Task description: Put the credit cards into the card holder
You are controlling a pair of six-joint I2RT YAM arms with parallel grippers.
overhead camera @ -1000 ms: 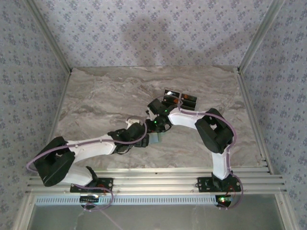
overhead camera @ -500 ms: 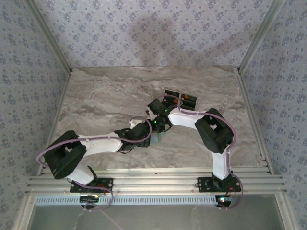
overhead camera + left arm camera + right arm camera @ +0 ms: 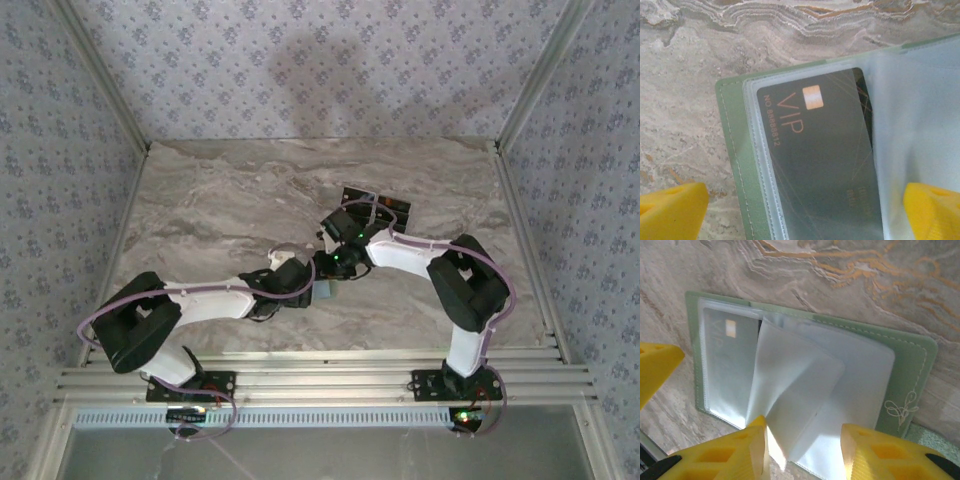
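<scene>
The pale green card holder lies open on the marble table, its clear sleeves showing. One black credit card marked VIP sits inside the left sleeve, also seen through the plastic. My left gripper is open wide, its yellow fingertips straddling that panel from above. My right gripper hangs over the holder's near edge with jaws apart. A loose sleeve page stands up between them, against the left finger. From above, both grippers meet over the holder. A black rack with more credit cards lies behind.
The marble table has bare room on the left and at the back. Patterned walls and metal frame rails close it in. A further yellow fingertip shows at the left edge of the right wrist view.
The left arm has shifted a little to the right, keeping its gripper over the holder. The right arm's elbow has swung right and its wrist has shifted slightly.
</scene>
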